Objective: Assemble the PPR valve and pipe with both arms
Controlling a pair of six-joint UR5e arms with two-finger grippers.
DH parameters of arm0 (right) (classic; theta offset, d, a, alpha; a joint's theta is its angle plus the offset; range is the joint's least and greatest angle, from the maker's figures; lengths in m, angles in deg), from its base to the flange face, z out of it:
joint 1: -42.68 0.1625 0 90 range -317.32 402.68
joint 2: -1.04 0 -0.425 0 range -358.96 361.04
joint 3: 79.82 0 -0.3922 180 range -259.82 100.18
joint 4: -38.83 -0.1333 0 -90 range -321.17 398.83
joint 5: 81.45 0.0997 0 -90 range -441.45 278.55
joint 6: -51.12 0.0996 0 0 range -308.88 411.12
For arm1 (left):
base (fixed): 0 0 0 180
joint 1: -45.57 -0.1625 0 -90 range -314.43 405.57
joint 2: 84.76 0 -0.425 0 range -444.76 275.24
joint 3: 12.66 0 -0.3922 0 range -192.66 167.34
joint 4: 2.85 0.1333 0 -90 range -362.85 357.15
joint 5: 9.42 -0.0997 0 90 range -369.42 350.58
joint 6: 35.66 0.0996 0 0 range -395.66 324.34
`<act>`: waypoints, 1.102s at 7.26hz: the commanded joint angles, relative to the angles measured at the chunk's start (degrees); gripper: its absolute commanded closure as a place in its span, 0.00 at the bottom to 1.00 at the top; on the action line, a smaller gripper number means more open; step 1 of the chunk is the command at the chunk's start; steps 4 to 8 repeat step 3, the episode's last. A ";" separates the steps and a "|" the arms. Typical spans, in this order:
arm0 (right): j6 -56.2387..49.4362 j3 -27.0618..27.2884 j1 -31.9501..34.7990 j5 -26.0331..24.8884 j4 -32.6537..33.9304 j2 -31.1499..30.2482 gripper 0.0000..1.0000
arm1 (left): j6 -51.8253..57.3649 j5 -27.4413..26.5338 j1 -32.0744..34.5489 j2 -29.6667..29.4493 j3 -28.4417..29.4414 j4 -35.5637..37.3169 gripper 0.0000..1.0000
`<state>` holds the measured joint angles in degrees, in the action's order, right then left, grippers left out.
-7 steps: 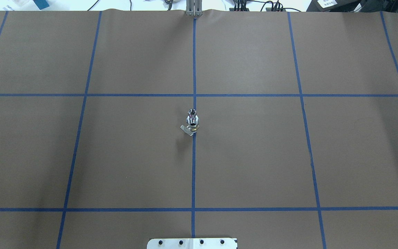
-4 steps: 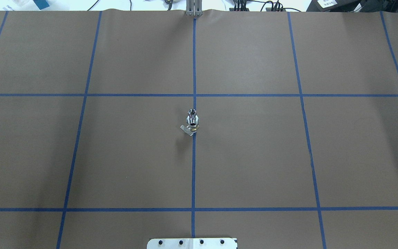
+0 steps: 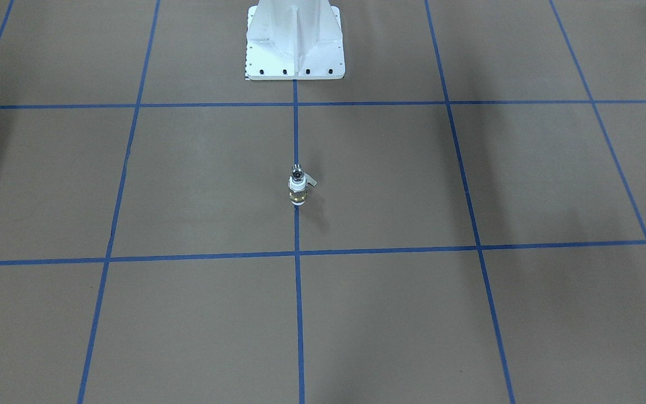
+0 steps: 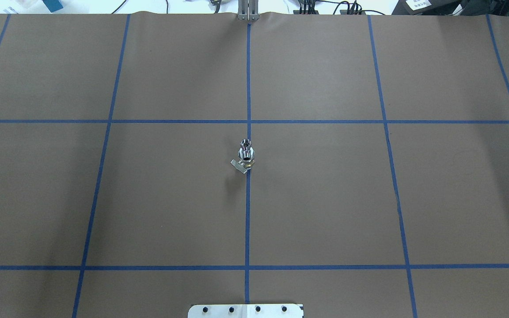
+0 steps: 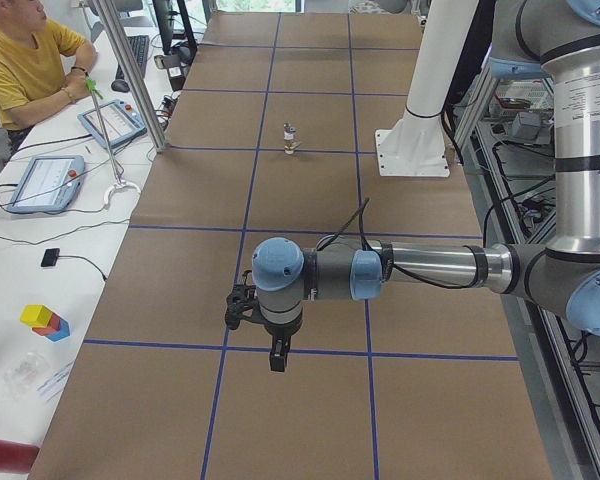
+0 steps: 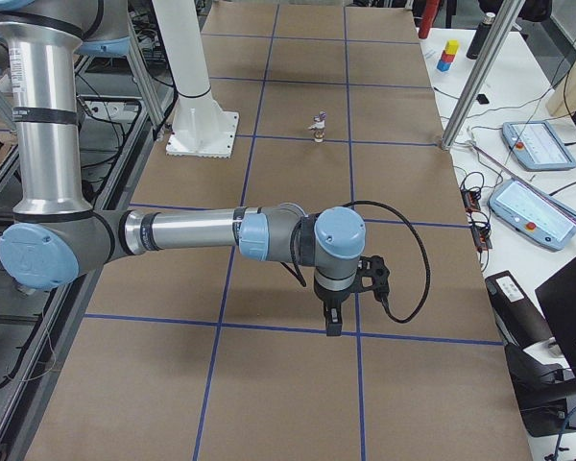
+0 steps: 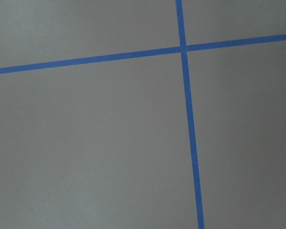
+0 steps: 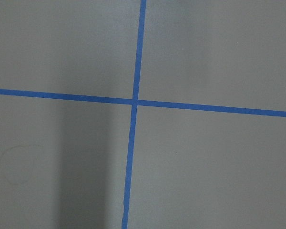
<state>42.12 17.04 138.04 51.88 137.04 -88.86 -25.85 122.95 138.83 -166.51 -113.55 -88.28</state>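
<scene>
There's the valve (image 4: 246,161) upright, far from every table (image 4: 325,198) edge, pipe (image 4: 246,143) on top. The left pincer (image 5: 278,358) and right pincer (image 6: 333,325) hover near opposite ends; apart or together, cannot tell.

The PPR valve (image 3: 297,194) is stood upright on the table (image 3: 188,185), straight before the pedestal base (image 3: 295,45); the pipe (image 3: 297,168) is seated on top. The left gripper (image 5: 278,357) is held far to the base's left, the right gripper (image 6: 332,322) far to its right.

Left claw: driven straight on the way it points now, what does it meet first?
The brown paper-covered table, near a blue tape crossing. The black left claw points down; its wrist view shows nothing else; depth unclear.
</scene>
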 commanded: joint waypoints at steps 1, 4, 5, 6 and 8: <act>0.04 0.00 0.00 0.09 -0.03 -0.01 0.00 | 0.03 -0.01 0.00 -0.07 0.00 0.00 0.00; -0.22 0.00 -0.18 0.09 -0.03 -0.01 0.00 | 0.12 -0.10 -0.09 -0.07 0.00 -0.09 0.00; -0.22 0.00 -0.18 0.09 -0.03 -0.01 0.00 | 0.12 -0.10 -0.09 -0.07 0.00 -0.09 0.00; -0.22 0.00 -0.18 0.09 -0.03 -0.01 0.00 | 0.12 -0.10 -0.09 -0.07 0.00 -0.09 0.00; -0.22 0.00 -0.18 0.09 -0.03 -0.01 0.00 | 0.12 -0.10 -0.09 -0.07 0.00 -0.09 0.00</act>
